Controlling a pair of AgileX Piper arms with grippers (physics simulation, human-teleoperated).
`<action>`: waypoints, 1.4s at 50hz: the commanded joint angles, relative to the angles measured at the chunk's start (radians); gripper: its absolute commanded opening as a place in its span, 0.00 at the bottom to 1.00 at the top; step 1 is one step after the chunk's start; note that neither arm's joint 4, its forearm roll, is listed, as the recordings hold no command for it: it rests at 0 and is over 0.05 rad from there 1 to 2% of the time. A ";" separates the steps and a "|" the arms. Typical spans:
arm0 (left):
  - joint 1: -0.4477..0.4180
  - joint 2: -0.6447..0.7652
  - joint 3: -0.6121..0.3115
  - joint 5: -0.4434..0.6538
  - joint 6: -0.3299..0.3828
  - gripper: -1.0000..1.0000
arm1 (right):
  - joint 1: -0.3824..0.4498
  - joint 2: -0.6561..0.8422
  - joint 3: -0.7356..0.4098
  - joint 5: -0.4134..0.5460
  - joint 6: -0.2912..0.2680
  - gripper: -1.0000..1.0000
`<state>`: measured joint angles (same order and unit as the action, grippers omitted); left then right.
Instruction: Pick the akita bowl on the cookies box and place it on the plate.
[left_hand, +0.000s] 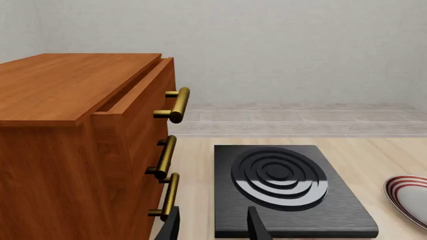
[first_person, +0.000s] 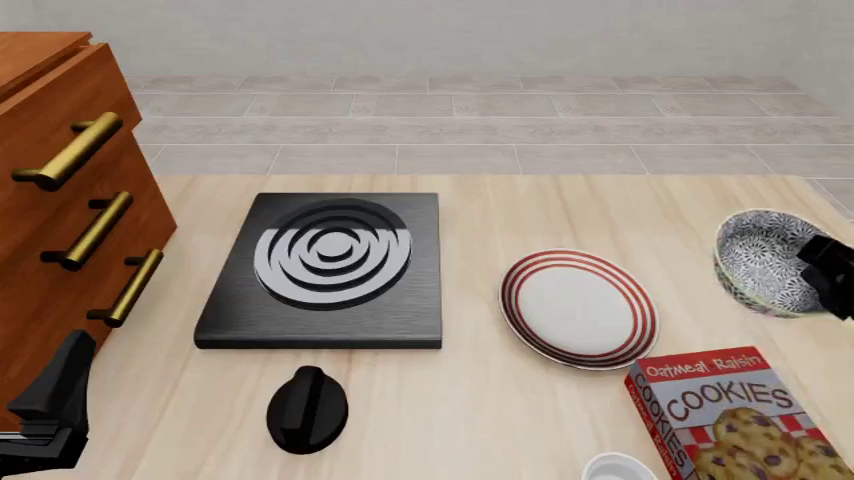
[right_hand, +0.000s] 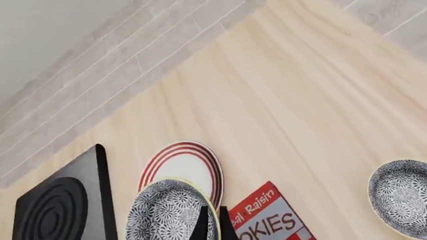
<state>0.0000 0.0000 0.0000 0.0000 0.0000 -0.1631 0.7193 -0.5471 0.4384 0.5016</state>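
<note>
The akita bowl (first_person: 763, 262) hangs tilted in the air just right of the plate (first_person: 578, 307), beyond the cookies box (first_person: 727, 415). My right gripper (first_person: 817, 272) comes in from the right edge and is shut on the bowl's rim. In the right wrist view the thin fingers (right_hand: 203, 225) pinch the rim of the akita bowl (right_hand: 167, 212), with the plate (right_hand: 183, 167) and the cookies box (right_hand: 273, 220) below it. My left gripper (left_hand: 213, 227) is open and empty, low at the near left (first_person: 47, 405) by the cabinet.
A black stove (first_person: 327, 268) lies left of the plate, with a black knob (first_person: 307, 408) in front of it. A wooden drawer cabinet (first_person: 54, 200) with brass handles stands at the left. A white bowl (first_person: 621, 468) pokes in at the near edge. A second speckled bowl (right_hand: 400, 196) sits farther right.
</note>
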 joint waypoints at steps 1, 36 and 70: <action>0.000 0.000 0.000 0.000 0.000 1.00 | 0.031 0.162 -0.221 0.004 -0.061 0.00; 0.000 0.000 0.000 0.000 0.000 1.00 | 0.183 0.555 -0.398 -0.111 -0.076 0.00; 0.000 0.000 0.000 0.000 0.000 1.00 | 0.252 0.692 -0.310 -0.236 -0.056 0.00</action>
<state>0.0000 0.0000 0.0000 0.0000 0.0000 0.0665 1.3754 -0.8724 0.2391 0.4356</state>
